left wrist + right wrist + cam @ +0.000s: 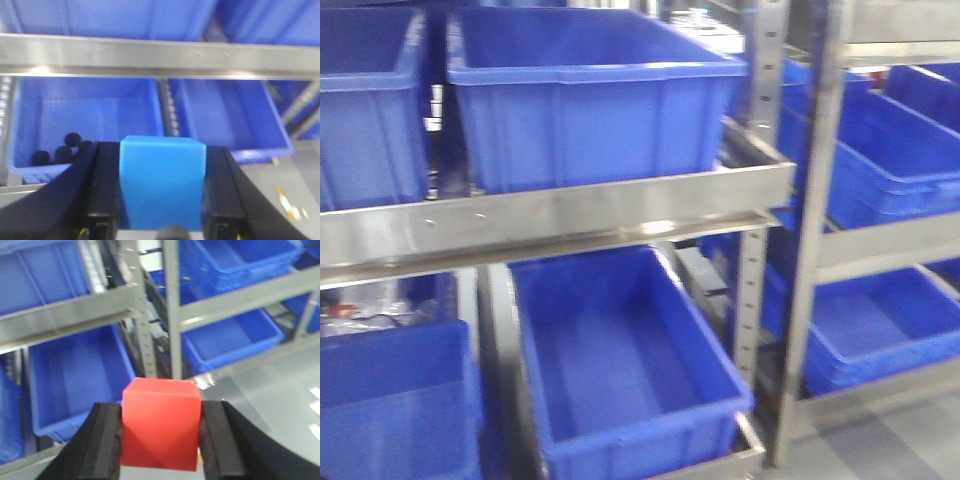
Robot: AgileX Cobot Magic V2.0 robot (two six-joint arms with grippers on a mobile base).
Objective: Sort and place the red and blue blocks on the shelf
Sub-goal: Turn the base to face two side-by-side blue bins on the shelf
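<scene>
blue block [162, 187] gripped, left tool [162, 160] | red block [160, 427] gripped, right tool [161, 412] | shelf [160, 57] apparently close ahead

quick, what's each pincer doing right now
Left pincer: closed, holding the blue block.
Right pincer: closed, holding the red block.

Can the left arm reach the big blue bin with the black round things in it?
Probably yes: the large blue plastic bin lies open ahead, under the brushed steel shelf rail, with nothing visible in between.
</scene>
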